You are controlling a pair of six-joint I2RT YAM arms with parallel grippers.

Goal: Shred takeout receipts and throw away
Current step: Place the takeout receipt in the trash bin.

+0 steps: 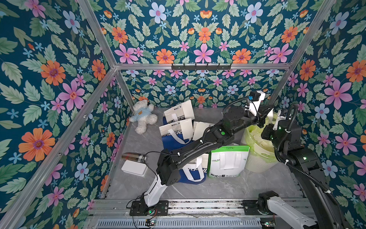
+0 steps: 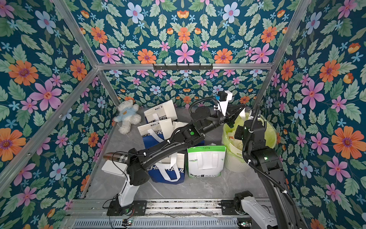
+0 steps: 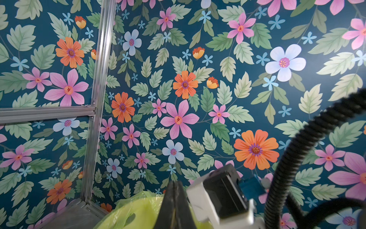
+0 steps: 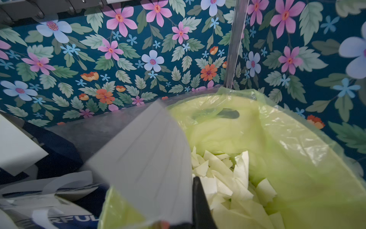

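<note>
Floral-papered walls enclose a grey marble counter. At 3 o'clock, above the lined bin, left gripper and right gripper each pinch a torn piece of receipt. The right wrist view, unlike the left, shows a held piece above torn scraps.

Quick headcount on the desk: one teddy bear in the far left corner, and one plaid cylinder plus one flat white box along the left edge. At least three blue-and-white bags and one green-and-white bag. One bin with one yellow-green liner. One whole receipt slip, and torn scraps in the bin, way too many to count. Two arms: left arm, right arm. Can't tell how many slips are on the bags.
</note>
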